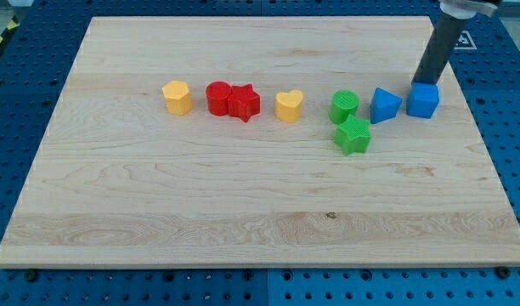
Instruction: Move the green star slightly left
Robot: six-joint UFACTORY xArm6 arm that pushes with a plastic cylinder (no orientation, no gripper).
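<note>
Near the view's upper right corner, our rod is slanting down to the wooden board (243, 195), and my tip (420, 83) is sitting right behind the top edge of the blue cube (423, 100), seemingly touching it, though we cannot tell for sure. We are carrying no jaws at all, only this straight dark rod, so nothing is being grasped or released.

We are seeing the green star (353, 135) lying right of the board's middle, just below the green cylinder (345, 106) and nearly touching it. The star is sitting well apart from my tip, down and toward the view's left from it, with the blue cube and a blue angular block (385, 104) standing between them. That angular block, whose exact shape we are not making out, is resting just beside the blue cube on its left and close to the green cylinder on the right.

Further toward the view's left, a row of blocks is running across the board at about the same height: a yellow heart (288, 105), then a red star (244, 103) pressing against a red cylinder (218, 97), and a yellow block (177, 97), roughly hexagonal, ending the row. A blue perforated table (22, 102) is showing around the board on every side.
</note>
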